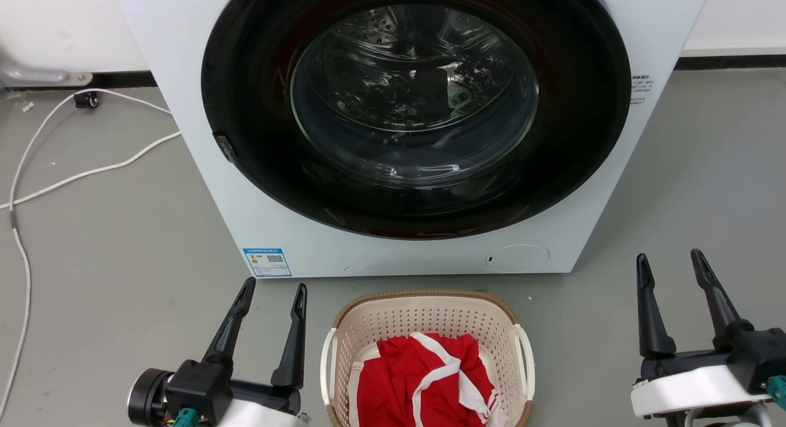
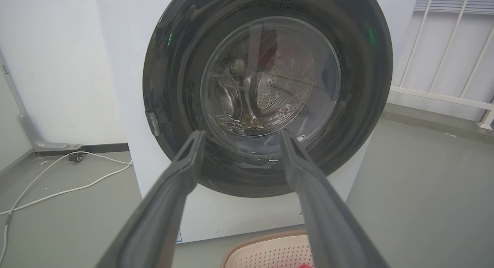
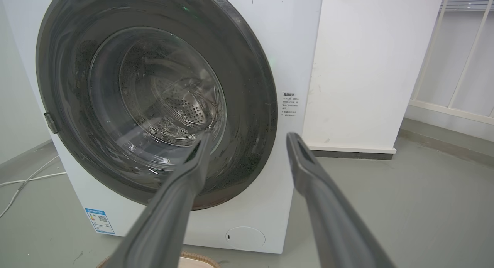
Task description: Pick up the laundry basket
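On the grey floor, close to the robot, the laundry basket (image 1: 430, 297) sits with red and white clothes (image 1: 424, 368) inside. The left gripper (image 1: 274, 287) and right gripper (image 1: 669, 256) hang on either side, spread wide, holding nothing. Behind stands the washing machine (image 1: 368, 255). Grabbing and lifting are not yet done.

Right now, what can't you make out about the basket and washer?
The laundry basket: near end cut off by the head view's bottom edge.
Its bottom: hidden under the red garment, head view.
On the washing machine, the blue label: print too small, head view.
Its white sticker: print blurred, right wrist view.
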